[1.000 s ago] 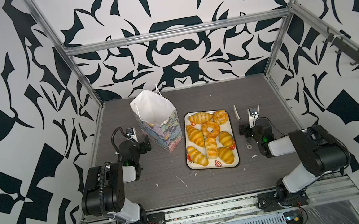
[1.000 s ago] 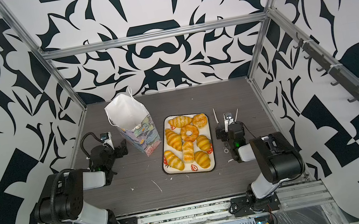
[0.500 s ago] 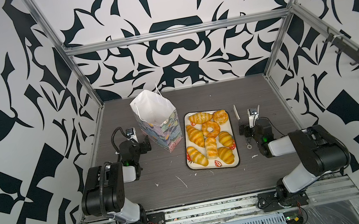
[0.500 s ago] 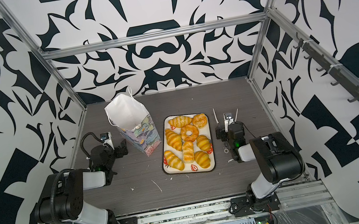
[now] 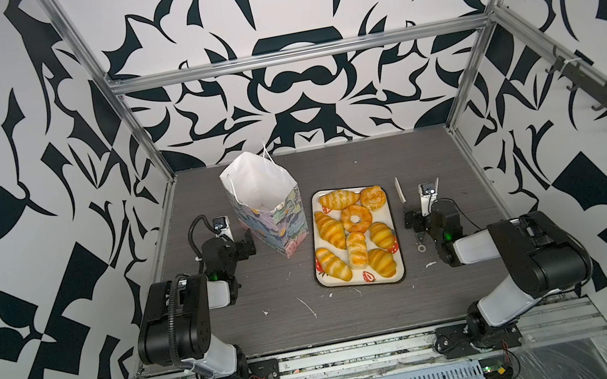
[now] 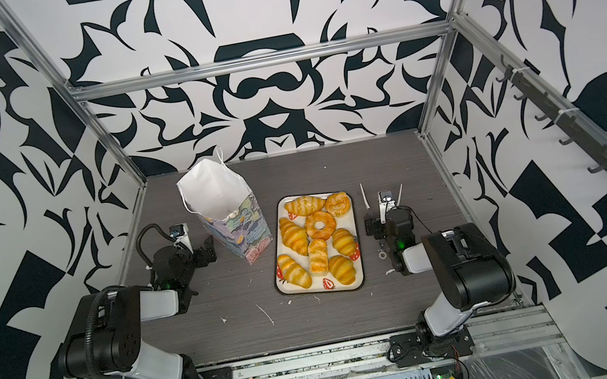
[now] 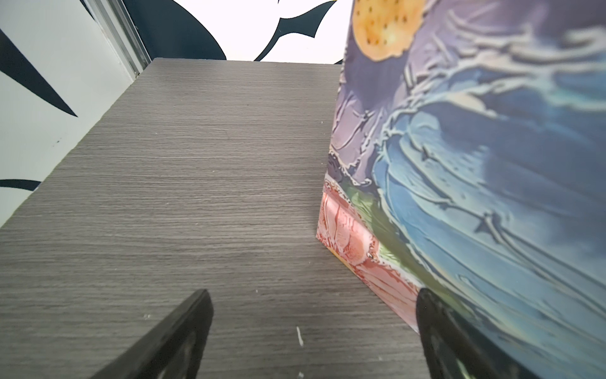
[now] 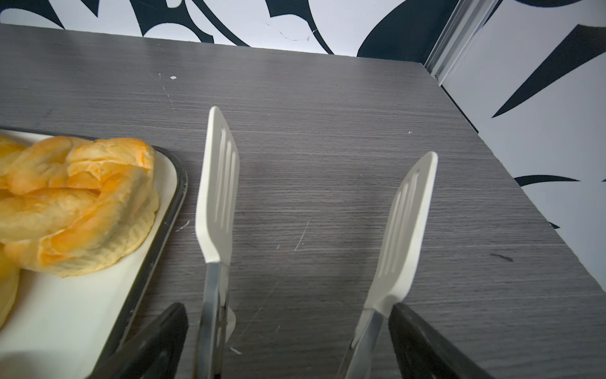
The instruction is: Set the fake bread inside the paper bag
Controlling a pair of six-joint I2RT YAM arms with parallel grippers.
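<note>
The fake bread (image 5: 351,232) lies all on the tray (image 5: 326,281): rolls shaped like croissants, one ring doughnut in the middle and one swirl bun at the far corner. The paper bag (image 5: 273,221) stands upright just beside the tray, on the side of the left arm, with its white mouth open; I see no piece inside it.

The pieces look glossy and rounded, so I judge them light and a little slippery – maybe soft also. The best hold seems to be across the thick middle of a roll, not on its thin ends. The bag is thin paper and probably tips easily if something pushes its wall.

The left gripper (image 7: 313,295) waits low beside the foot of the bag, on the side away from the tray. Its fingers (image 7: 183,328) are wide apart and hold nothing. The right gripper (image 8: 286,306) sits on the other side of the tray. Its fingers (image 8: 419,334) also stand wide apart, and white slotted tongs (image 8: 218,183) lie between them, spread open. Whether the tongs are fastened there, I cannot tell.

The bench (image 5: 358,316) is grey wood grain, flat, with small white crumbs and scratches between the tray and the arm bases. Walls with a black-and-white pattern (image 5: 296,86) close the cell on three sides.
</note>
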